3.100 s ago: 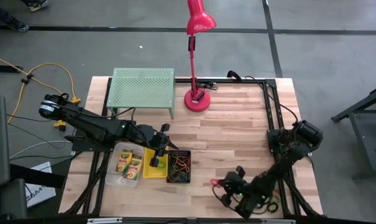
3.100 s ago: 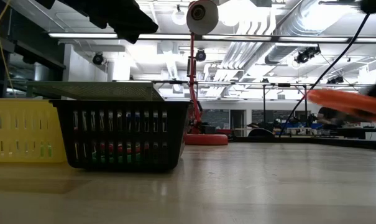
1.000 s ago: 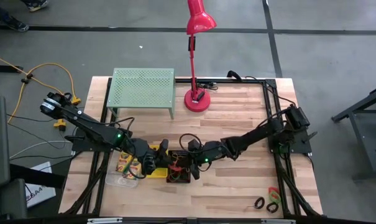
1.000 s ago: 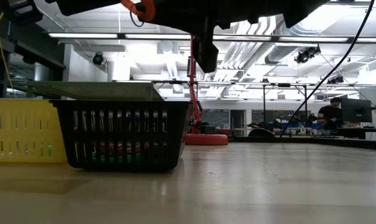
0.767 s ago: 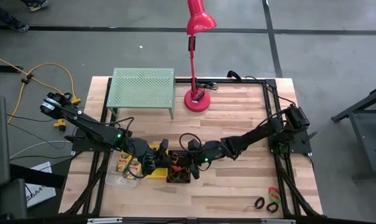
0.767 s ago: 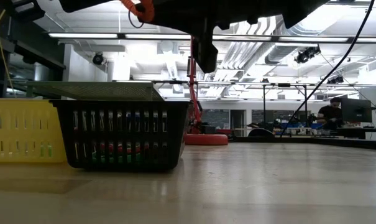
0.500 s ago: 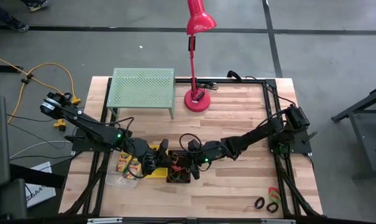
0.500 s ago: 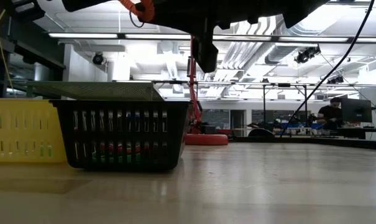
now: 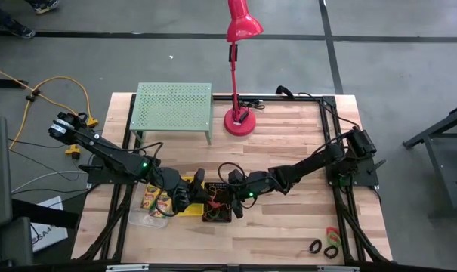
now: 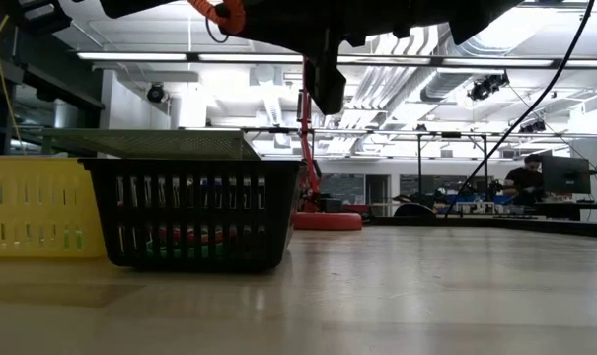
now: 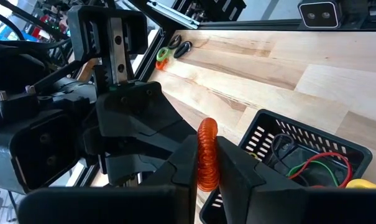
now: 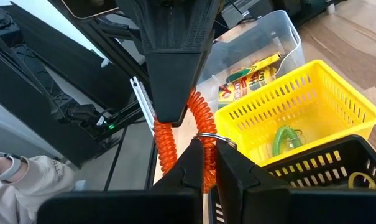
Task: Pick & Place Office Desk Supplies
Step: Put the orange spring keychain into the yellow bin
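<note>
An orange coiled loop [image 12: 163, 144] with a metal ring [image 12: 207, 137] hangs in the air between both grippers, above the bins. My left gripper [image 11: 206, 149] and my right gripper [image 12: 205, 149] face each other over the black mesh bin [image 9: 217, 204], and each is shut on the coil. The mesh bin holds red and green loops [image 11: 306, 165]. The yellow bin [image 12: 287, 118] holds a green coil [image 12: 282, 139]. Crayon boxes [image 12: 250, 73] lie in the clear bin [image 9: 149, 204]. Scissors [image 9: 326, 243] lie near the table's near right corner. My left gripper pinches the orange coil [image 11: 207, 134] between its two fingers, fingers across the strand. The coil is lifted clear of the bins. My right gripper pinches another stretch of the same coil [image 12: 204, 167] just below the metal ring, between its two fingers, coming from the table's right side.
The light-green perforated rack [image 9: 174, 109] and the red lamp's base [image 9: 239, 119] stand at the far side. The three bins sit side by side at the near left. Bare wood [image 9: 288, 159] lies across the middle and right. A person's sleeve [image 12: 26, 180] shows beyond the table.
</note>
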Controlling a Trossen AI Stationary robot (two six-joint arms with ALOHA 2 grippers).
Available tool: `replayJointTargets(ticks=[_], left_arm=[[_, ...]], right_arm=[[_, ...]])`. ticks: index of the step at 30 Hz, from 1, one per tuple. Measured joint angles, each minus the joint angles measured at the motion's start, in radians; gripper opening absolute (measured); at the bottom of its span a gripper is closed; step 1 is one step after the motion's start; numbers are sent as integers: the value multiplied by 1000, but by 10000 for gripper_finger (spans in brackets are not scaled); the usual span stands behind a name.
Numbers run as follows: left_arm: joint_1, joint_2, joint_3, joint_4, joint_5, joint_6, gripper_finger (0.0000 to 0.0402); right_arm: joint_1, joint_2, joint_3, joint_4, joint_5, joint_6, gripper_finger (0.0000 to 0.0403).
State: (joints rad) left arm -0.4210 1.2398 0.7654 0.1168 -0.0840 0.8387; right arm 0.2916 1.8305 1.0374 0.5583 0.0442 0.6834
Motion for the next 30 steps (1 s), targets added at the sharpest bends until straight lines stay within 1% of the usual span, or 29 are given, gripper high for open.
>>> replayJointTargets(ticks=[9, 19, 26, 30], left_arm=[[0, 0, 0, 1, 0, 0, 38], [0, 0, 0, -1, 0, 0, 38], [0, 0, 0, -8, -1, -48, 38], [-1, 0, 0, -40, -59, -104, 38]], right_arm=[[0, 0, 0, 12, 1, 0, 18], [0, 0, -1, 24, 1, 0, 73], [0, 0, 0, 24, 1, -5, 87], [-2, 0, -1, 24, 13, -16, 85]])
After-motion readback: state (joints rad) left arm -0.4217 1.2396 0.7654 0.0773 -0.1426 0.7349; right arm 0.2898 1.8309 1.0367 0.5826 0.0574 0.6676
